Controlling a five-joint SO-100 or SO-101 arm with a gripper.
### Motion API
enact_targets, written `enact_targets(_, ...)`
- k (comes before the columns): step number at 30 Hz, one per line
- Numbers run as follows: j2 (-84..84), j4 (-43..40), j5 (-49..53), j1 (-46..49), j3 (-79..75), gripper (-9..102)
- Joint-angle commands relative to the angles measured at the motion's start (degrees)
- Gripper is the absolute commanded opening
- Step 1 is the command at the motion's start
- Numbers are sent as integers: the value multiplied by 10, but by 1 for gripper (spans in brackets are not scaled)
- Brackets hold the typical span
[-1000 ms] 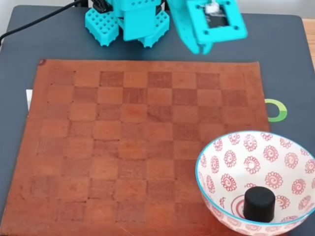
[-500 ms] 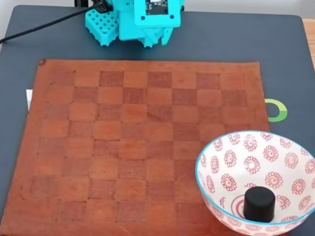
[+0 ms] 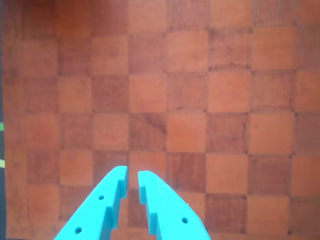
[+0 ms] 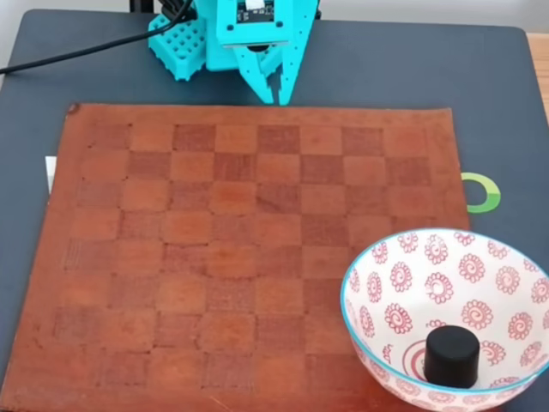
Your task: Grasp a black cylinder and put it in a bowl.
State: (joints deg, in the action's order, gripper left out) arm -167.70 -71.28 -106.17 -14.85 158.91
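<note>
The cylinder [image 4: 452, 357] stands upright inside the bowl [image 4: 506, 257], on the red rings at its centre, so the task looks done. The claw [image 4: 275, 96] hangs at the far edge of the board [image 4: 223, 257], close to the arm's base [image 4: 178, 47] and well apart from the bowl. In the wrist view its two fingers [image 3: 107, 210] are nearly together, with only a thin slit between the tips, and nothing is held between them.

Little seems likely to go wrong from here. The main risk, as I judge it, is the bowl's place: it sits at the board's near right corner, and the fixed view cuts it off at the right and bottom edges (so I cannot tell how close it is to the counter's edge). A sweep of the arm that way could nudge it or tip the cylinder over. A needless second reach into the bowl could also lift the cylinder back out.

Around the scene: a dark counter [image 4: 497, 103] under the board, a black cable [image 4: 77, 47] running off to the left from the base, a green ring mark [image 4: 482, 193] just right of the board, and a white slip [image 4: 49, 172] at its left edge. Nothing lies on the board between claw and bowl.
</note>
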Motion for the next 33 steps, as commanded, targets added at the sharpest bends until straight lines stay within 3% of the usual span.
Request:
enact_targets(1,-33,18,-4,5,20,0)
enact_targets(33,-300,18,-23,42,185,0)
